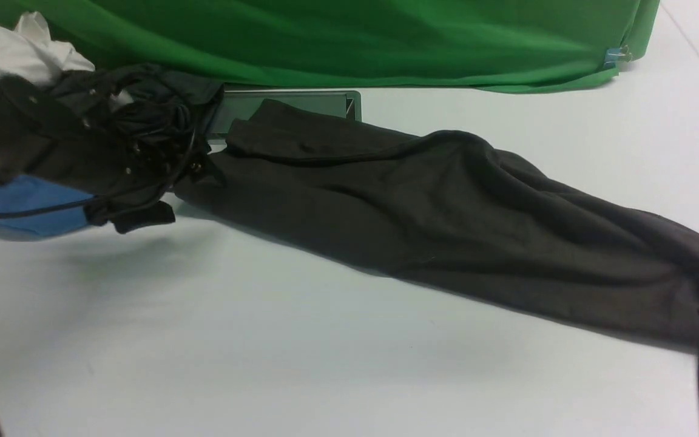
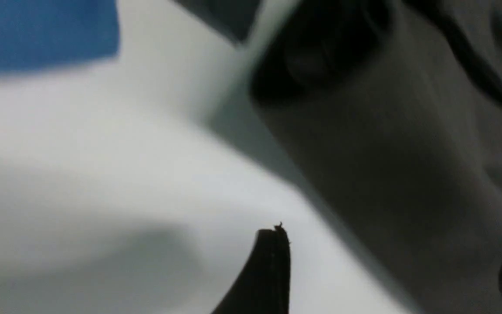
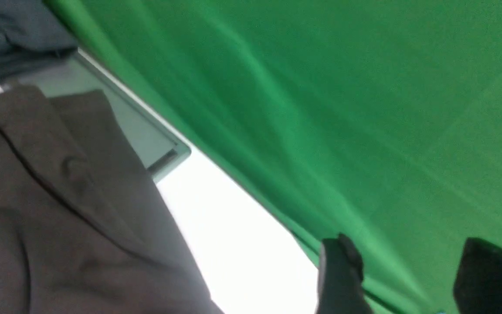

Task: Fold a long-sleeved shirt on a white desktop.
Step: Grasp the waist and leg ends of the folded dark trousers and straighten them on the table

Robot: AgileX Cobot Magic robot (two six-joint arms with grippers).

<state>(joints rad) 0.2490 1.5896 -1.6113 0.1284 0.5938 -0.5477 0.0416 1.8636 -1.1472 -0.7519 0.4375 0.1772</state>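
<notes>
shirt [image 1: 446, 212] dark knit, rumpled long band | L gripper [image 2: 397, 244] wide | R gripper [image 3: 408, 253] parted

Long-sleeved shirt [image 1: 446, 212]: soft knit cloth, matt, dark, creased. Surface [image 1: 264, 340]: smooth, matt white. Backdrop [image 1: 355, 36]: green cloth, faint sheen on folds. Hatch frame [image 1: 355, 106]: silvery metal. My right claw [image 3: 408, 253]: matt black, plastic by look.
</notes>
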